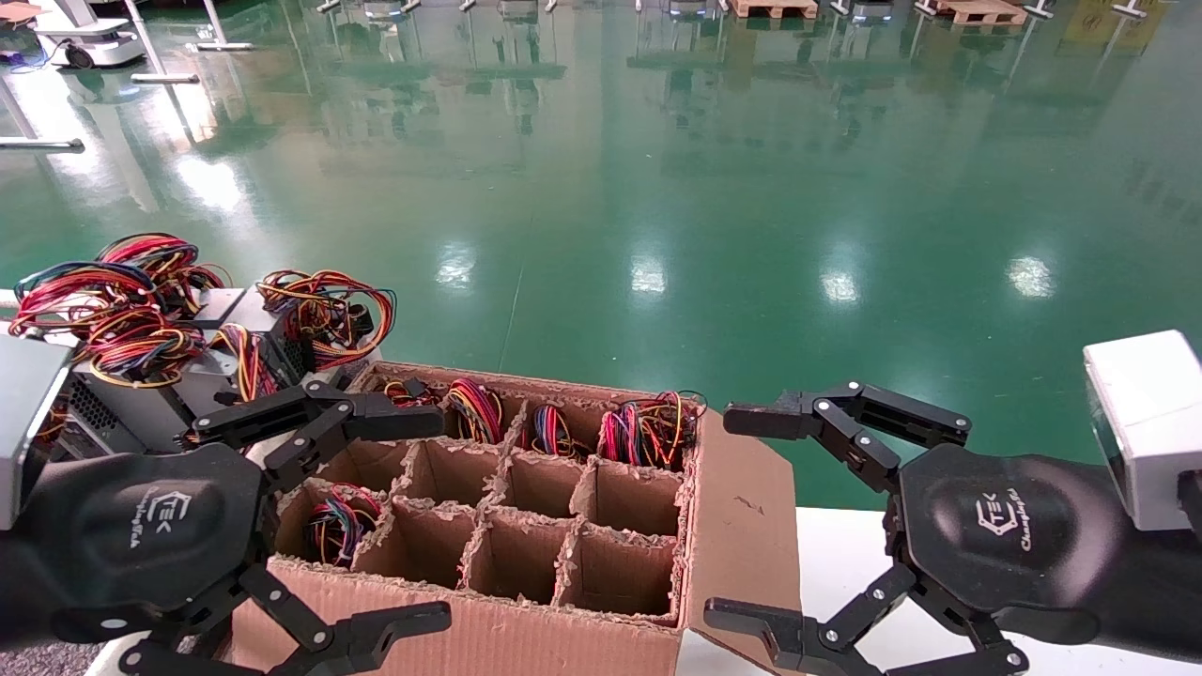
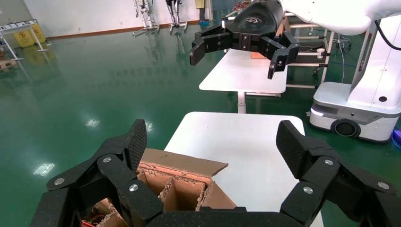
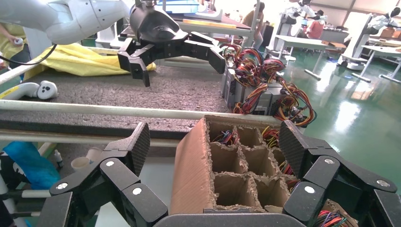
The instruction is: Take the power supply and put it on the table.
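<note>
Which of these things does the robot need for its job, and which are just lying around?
For the job:
- power supplies with wire bundles in the cardboard box
- the grey table where they go, some already there
- the open left tool
- the open right tool

Just lying around:
- yellow cloth
- white controller
- white side table

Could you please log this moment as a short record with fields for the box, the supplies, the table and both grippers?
box: divided cardboard box, twelve cells; five hold wire bundles, seven look empty
unloaded: power supplies heaped on the grey table, beside the box
left gripper: open, empty, above the box's left side
right gripper: open, empty, past the box's right flap, over the white surface
</note>
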Controlling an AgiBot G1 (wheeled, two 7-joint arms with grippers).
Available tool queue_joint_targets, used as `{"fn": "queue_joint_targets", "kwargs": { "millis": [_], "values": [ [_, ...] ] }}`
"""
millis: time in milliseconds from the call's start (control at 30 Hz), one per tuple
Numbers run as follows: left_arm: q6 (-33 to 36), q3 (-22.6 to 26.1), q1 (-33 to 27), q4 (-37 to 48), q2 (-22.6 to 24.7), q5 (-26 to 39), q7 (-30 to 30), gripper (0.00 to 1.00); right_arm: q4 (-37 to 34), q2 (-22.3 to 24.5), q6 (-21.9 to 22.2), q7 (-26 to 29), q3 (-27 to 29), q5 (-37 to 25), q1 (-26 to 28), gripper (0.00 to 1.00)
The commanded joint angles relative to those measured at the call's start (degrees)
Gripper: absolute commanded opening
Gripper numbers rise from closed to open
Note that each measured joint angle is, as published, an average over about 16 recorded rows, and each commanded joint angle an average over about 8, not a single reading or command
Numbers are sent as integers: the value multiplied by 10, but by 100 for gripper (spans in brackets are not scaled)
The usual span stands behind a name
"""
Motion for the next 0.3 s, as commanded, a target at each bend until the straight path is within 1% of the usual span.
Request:
{"fn": "queue_joint_targets", "kwargs": {
  "millis": [33,300],
  "values": [
    [0,0,0,0,0,0,0,58,0,0,0,0,0,0,0,100],
    [0,0,0,0,0,0,0,58,0,0,0,0,0,0,0,100]
  ]
}}
